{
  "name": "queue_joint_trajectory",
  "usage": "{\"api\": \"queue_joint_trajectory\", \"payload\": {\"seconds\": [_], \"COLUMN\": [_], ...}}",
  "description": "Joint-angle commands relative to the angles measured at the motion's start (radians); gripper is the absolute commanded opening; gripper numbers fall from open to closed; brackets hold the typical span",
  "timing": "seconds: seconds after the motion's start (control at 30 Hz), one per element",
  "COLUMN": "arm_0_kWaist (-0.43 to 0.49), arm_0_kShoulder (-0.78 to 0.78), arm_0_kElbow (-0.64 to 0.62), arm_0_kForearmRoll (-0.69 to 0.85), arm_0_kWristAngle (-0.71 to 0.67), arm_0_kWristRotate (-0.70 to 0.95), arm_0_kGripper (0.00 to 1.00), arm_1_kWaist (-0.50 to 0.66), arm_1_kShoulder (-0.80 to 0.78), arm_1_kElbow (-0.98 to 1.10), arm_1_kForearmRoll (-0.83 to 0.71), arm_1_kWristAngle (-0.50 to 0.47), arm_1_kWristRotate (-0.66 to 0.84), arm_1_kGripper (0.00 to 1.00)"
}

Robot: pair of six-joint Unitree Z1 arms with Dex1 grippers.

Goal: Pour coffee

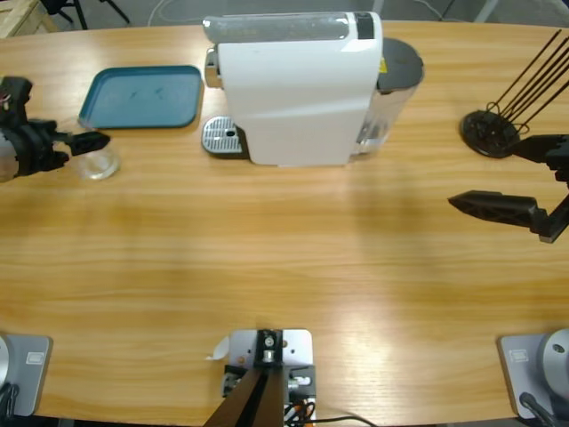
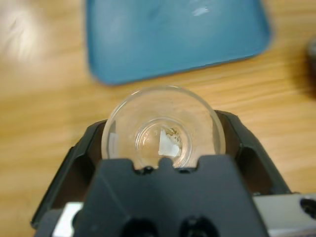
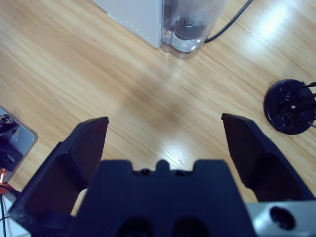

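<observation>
High view: wooden table (image 1: 267,258); glass (image 1: 93,156) is gripped by left gripper (image 1: 84,142); right gripper (image 1: 498,178) is spread wide.

Left gripper (image 2: 163,143) looks closed around something (contact partly hidden); right gripper (image 3: 165,133) hovers, jaws spread wide.

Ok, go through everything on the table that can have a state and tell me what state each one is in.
Glass cup: upright, empty, between the left gripper's jaws.
Left gripper: shut on the glass cup.
Right gripper: open, holding nothing, above bare table.
Blue tray: empty, flat on the table.
Coffee machine: nothing on its drip tray.
Black rack: standing, nothing on it.
</observation>
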Motion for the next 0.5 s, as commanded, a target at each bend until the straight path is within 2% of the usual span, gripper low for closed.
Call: {"api": "queue_joint_trajectory", "payload": {"seconds": [0.03, 0.2, 0.3, 0.5], "arm_0_kWaist": [-0.022, 0.012, 0.021, 0.039], "arm_0_kShoulder": [-0.026, 0.070, 0.121, 0.139], "arm_0_kElbow": [-0.157, -0.179, -0.182, -0.277], "arm_0_kForearmRoll": [-0.006, 0.025, 0.058, 0.192], "arm_0_kWristAngle": [-0.413, -0.640, -0.649, -0.626], "arm_0_kWristRotate": [0.172, 0.245, 0.277, 0.346], "arm_0_kGripper": [0.232, 0.248, 0.296, 0.292], "arm_1_kWaist": [-0.031, -0.056, -0.078, -0.104], "arm_1_kShoulder": [-0.036, -0.059, -0.068, -0.068], "arm_1_kElbow": [0.030, 0.023, 0.018, 0.016], "arm_1_kForearmRoll": [0.011, 0.032, 0.042, 0.045], "arm_1_kWristAngle": [0.008, 0.012, 0.018, 0.029], "arm_1_kWristRotate": [-0.009, -0.030, -0.044, -0.059], "arm_1_kGripper": [0.996, 0.996, 0.996, 0.996]}}
